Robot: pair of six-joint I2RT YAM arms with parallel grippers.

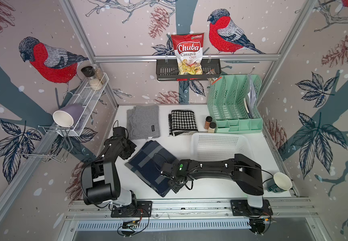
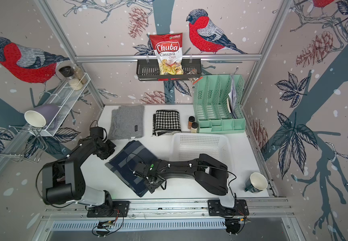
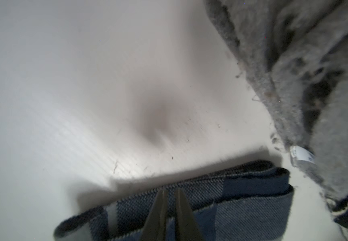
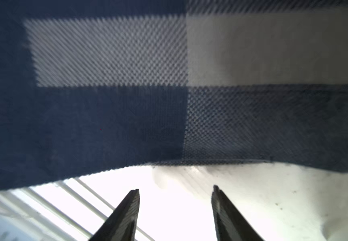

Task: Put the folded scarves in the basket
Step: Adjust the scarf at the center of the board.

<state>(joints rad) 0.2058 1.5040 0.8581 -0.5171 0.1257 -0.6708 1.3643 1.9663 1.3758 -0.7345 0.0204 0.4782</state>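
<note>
Plainly, the right gripper point(image 4: 176, 188) stands open. Its two fingers point(image 4: 127, 215) are well apart with bare white table point(image 4: 252, 198) between them. The near edge of the folded scarf point(image 4: 106, 125) lies just ahead of the tips, apart from them.

The left gripper point(image 3: 171, 191) has its fingers point(image 3: 158, 210) drawn almost together, with only a thin slit between them, at the scarf's far-left edge. They do not pinch any cloth.

In both top views the navy and grey checked scarf point(image 1: 148, 162) point(image 2: 123, 164) lies flat on the table near the middle, between the two arms. It is outside the basket point(image 1: 219, 135) point(image 2: 199, 135) and just left of it. Only these views show the basket, and in them the black wrists cover both sets of fingertips.

The left wrist view alone shows the scarf's stacked layers along its folded edge. It also shows a grey woolly scarf point(image 3: 325, 104) with a small white label lying just beside the scarf's corner.
</note>
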